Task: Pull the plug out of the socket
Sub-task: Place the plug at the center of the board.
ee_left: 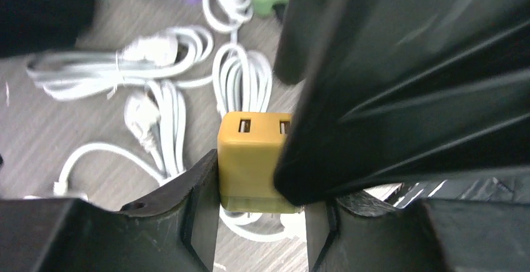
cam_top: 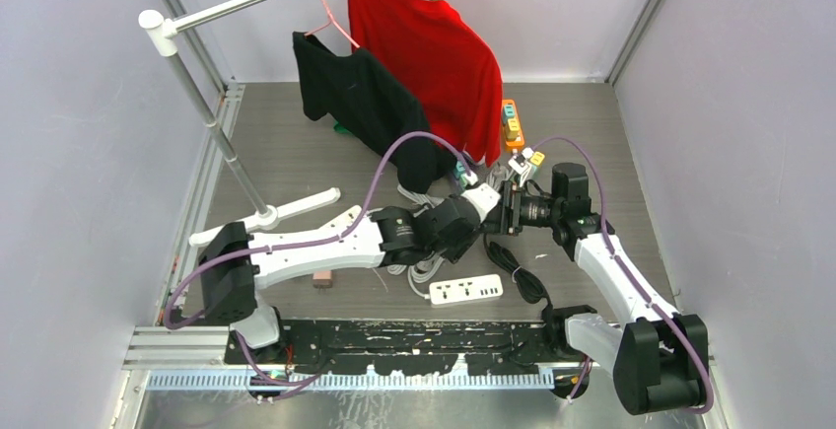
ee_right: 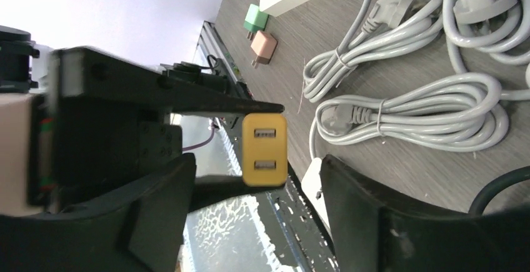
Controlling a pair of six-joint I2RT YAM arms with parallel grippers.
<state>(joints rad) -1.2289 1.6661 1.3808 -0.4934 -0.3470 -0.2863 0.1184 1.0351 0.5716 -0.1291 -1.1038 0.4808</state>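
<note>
Nearest us, the black left gripper (ee_left: 262, 204) clamps a glossy yellow cube-shaped plug (ee_left: 247, 153); the right gripper (ee_right: 256, 173) gapes around it; coiled white cables (ee_left: 125, 65) lie at ten o'clock.

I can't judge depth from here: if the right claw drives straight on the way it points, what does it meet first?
Probably the yellow USB charger, centred ahead of the open right claw and held by the left claw. How near it is, I can't tell.
</note>
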